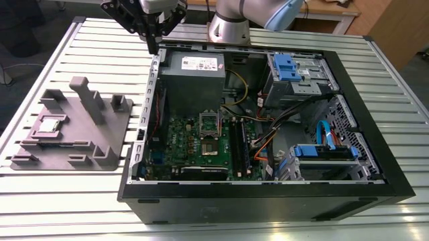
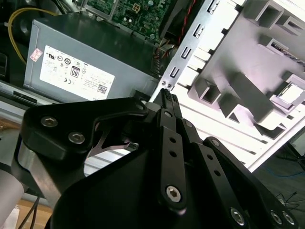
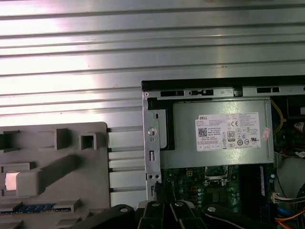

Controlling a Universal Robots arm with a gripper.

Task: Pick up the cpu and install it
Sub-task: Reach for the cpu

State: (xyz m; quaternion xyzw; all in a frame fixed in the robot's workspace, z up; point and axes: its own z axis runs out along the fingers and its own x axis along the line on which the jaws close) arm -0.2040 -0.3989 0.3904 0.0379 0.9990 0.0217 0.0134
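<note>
The cpu [image 1: 49, 125] is a small silvery square lying in a recess of the grey plastic tray [image 1: 100, 145], at the exterior view's left; it also shows as a pale square in both wrist views [image 2: 291, 92] [image 3: 11, 181]. My black gripper [image 1: 153, 48] hangs above the back left corner of the open computer case [image 1: 268, 201], well apart from the cpu. Its fingers [image 2: 167, 98] meet at the tips and hold nothing. On the green motherboard [image 1: 194, 150] the socket [image 1: 210, 149] lies bare, with its metal frame [image 1: 209, 122] swung up behind it.
A grey power supply [image 1: 194, 65] fills the case's back left corner, just below the gripper. Drive cages with blue parts [image 1: 292, 68] and loose cables [image 1: 268, 140] crowd the case's right half. Upright blocks [image 1: 87, 98] rise from the tray. The slatted metal table [image 1: 67, 201] carries everything.
</note>
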